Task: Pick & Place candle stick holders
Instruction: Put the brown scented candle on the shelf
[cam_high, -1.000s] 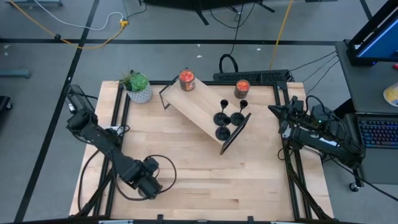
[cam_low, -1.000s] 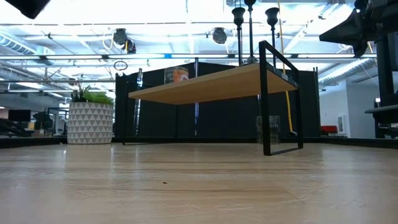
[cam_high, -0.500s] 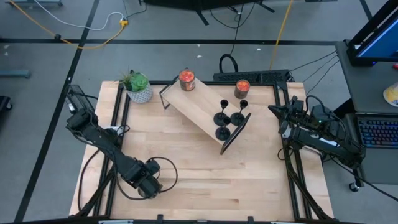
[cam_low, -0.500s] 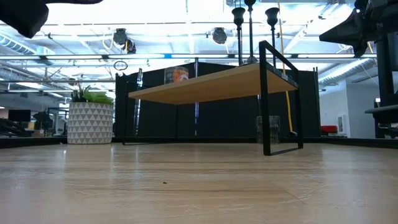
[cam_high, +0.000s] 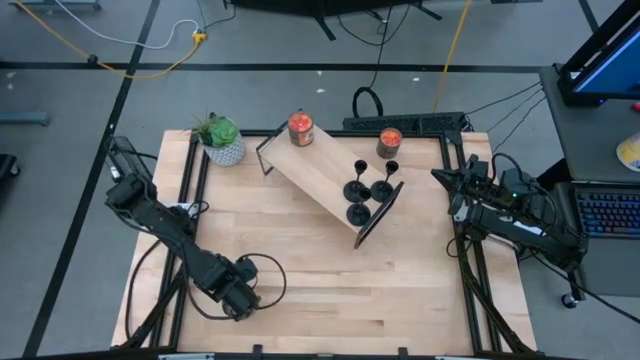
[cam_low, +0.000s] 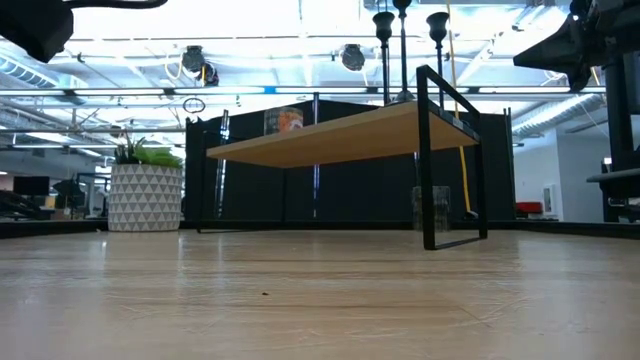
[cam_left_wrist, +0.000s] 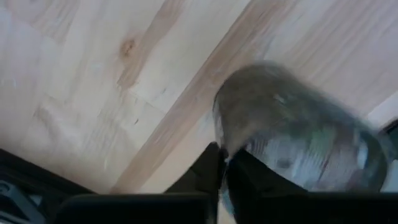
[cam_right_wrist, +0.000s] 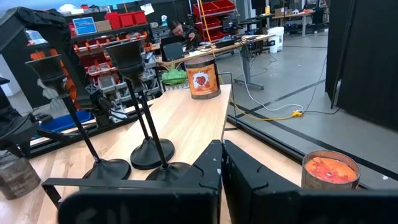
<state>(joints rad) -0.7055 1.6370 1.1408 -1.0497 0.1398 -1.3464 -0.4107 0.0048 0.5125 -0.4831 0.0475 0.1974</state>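
Candle stick holders (cam_high: 367, 188), three small black goblet-shaped pieces with round flat bases, thin stems and little cup tops, stand close together on the right-hand end of a light wooden shelf board (cam_high: 320, 175) carried on a black metal frame, set at an angle near the far side of the pale wooden worktop (cam_high: 330, 290).

Neither hand has hold of them. The left hand (cam_high: 237, 297) hangs low over the near left part of the worktop, well apart from the shelf; its two dark fingers (cam_left_wrist: 208, 168) are pressed together with nothing between them, and its wrist view shows a blurred, greyish glass jar (cam_left_wrist: 292, 134) lying just beyond the fingertips. The right hand (cam_high: 447, 178) waits at the worktop's right edge, level with the holders and pointed toward them, fingers (cam_right_wrist: 211, 165) likewise closed and empty.

Farther out, an orange-labelled candle jar (cam_high: 300, 128) sits at the shelf's far left end. A second jar with orange wax (cam_high: 389, 143) stands on the worktop behind the shelf, near the holders. A green plant in a white patterned pot (cam_high: 221, 140) occupies the far left corner.
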